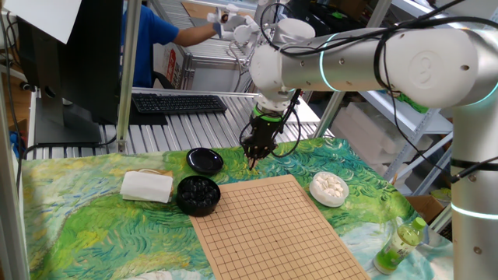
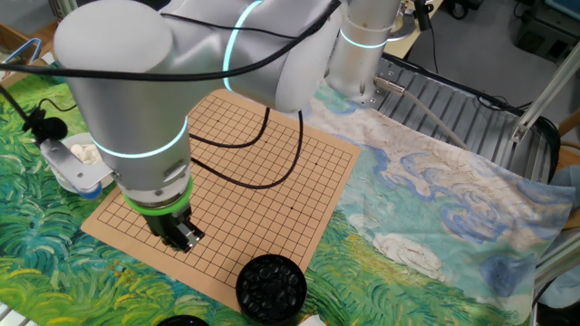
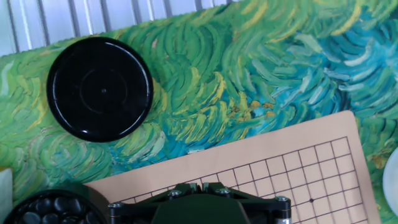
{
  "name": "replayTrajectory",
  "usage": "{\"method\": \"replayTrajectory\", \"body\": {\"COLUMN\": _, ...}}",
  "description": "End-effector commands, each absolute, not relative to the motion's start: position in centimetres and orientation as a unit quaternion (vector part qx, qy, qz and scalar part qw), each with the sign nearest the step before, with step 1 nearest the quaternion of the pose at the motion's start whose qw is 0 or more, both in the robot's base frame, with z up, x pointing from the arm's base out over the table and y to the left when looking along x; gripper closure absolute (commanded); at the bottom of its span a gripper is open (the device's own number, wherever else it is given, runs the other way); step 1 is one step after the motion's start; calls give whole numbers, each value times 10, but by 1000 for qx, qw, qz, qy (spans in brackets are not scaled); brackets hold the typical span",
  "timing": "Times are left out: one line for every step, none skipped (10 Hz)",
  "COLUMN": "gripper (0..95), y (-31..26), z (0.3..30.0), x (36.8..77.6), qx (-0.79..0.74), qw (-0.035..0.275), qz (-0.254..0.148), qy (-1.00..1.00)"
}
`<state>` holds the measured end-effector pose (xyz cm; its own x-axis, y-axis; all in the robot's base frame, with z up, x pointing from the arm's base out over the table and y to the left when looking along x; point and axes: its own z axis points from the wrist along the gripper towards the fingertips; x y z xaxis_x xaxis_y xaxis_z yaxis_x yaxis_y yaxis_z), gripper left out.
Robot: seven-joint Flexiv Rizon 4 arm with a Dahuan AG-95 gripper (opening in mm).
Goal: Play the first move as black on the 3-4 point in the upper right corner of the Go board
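Observation:
The tan Go board [image 1: 272,225] lies on the painted cloth, and no stone shows on its grid. A black bowl full of black stones [image 1: 198,194] stands at the board's left corner. It also shows in the other fixed view [image 2: 270,288] and at the hand view's bottom left [image 3: 50,210]. My gripper [image 1: 253,162] hangs well above the board's far-left corner, clear of the surface in the other fixed view [image 2: 184,238]. In the hand view the gripper [image 3: 197,185] has its jaws drawn together. No stone shows between them. The board [image 3: 298,155] fills the lower right there.
The bowl's round black lid [image 1: 205,161] lies beyond the bowl, also in the hand view [image 3: 99,89]. A white bowl of white stones [image 1: 328,188] stands right of the board. A folded white cloth [image 1: 146,187] lies left. A green bottle [image 1: 401,245] stands at the front right.

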<state>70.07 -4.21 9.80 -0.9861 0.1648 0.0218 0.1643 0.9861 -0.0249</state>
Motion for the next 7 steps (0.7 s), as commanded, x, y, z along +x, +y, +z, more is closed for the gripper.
{"method": "replayTrajectory", "body": {"gripper": 950, "y": -42, "z": 98, "x": 702, "qx": -94, "qw": 15, "qz": 9, "qy": -995}}
{"method": "replayTrajectory", "body": {"gripper": 950, "y": -42, "z": 98, "x": 702, "qx": -88, "qw": 15, "qz": 11, "qy": -996}}
{"method": "replayTrajectory", "body": {"gripper": 950, "y": -42, "z": 98, "x": 702, "qx": -79, "qw": 20, "qz": 12, "qy": -997}}
{"method": "replayTrajectory", "body": {"gripper": 950, "y": -42, "z": 98, "x": 702, "qx": -70, "qw": 29, "qz": 12, "qy": -997}}
{"method": "replayTrajectory", "body": {"gripper": 950, "y": -42, "z": 98, "x": 702, "qx": -69, "qw": 33, "qz": 1, "qy": -997}}
{"method": "replayTrajectory", "body": {"gripper": 950, "y": -42, "z": 98, "x": 702, "qx": -58, "qw": 37, "qz": -16, "qy": -997}}
{"method": "replayTrajectory", "body": {"gripper": 950, "y": -42, "z": 98, "x": 702, "qx": -49, "qw": 45, "qz": -16, "qy": -998}}
